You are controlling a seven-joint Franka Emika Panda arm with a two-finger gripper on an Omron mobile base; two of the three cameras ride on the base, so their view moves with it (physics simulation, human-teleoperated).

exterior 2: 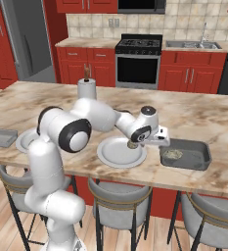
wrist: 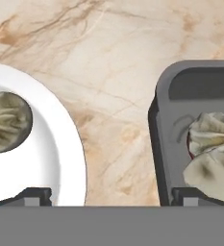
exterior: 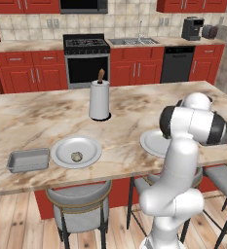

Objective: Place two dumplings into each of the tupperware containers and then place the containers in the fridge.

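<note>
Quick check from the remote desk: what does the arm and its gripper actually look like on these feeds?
The arm is glossy white, built of rounded tubular links with black bands and round black caps at the joints. No cables show. The gripper has a pale grey boxy body; in the hand view its two fingertips are small, dark and squared.

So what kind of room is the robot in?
It looks like a kitchen, a pretend computer-made one: there's a stove, a sink, red cabinets, and a marble counter with stools.

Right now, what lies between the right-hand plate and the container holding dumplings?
Bare marble counter, seen in the hand view, separates the plate from the container.
</note>
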